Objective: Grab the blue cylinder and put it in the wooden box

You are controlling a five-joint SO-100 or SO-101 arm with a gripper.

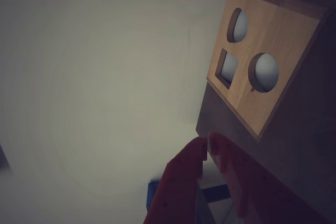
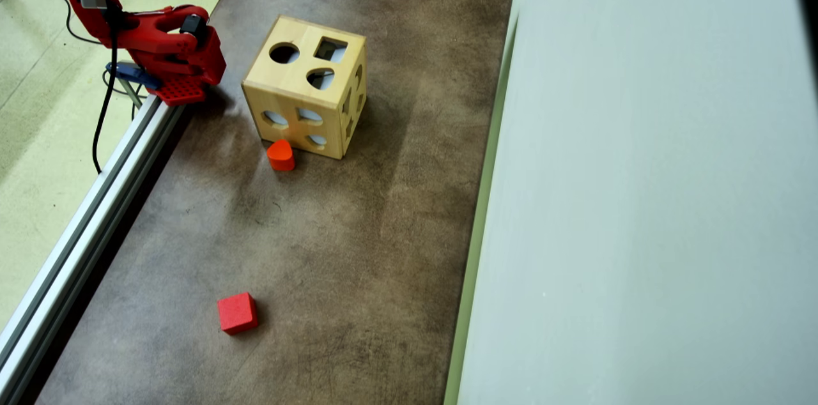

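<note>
No blue cylinder anywhere on the counter [image 2: 358,252]; my gripper [image 1: 207,142] is pinched closed and empty, near the wooden box [image 2: 305,89], so it may already be inside.

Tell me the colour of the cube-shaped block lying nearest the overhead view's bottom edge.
Red, clearest in the overhead view.

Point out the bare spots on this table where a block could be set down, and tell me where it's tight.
In the overhead view, the widest bare patch lies between the orange-red rounded block and the red cube. The strip of the table between the wooden box and the right-hand table edge is also free. It is crowded at the top left, where the arm's base stands beside the box and the rounded block sits by its front face.
</note>
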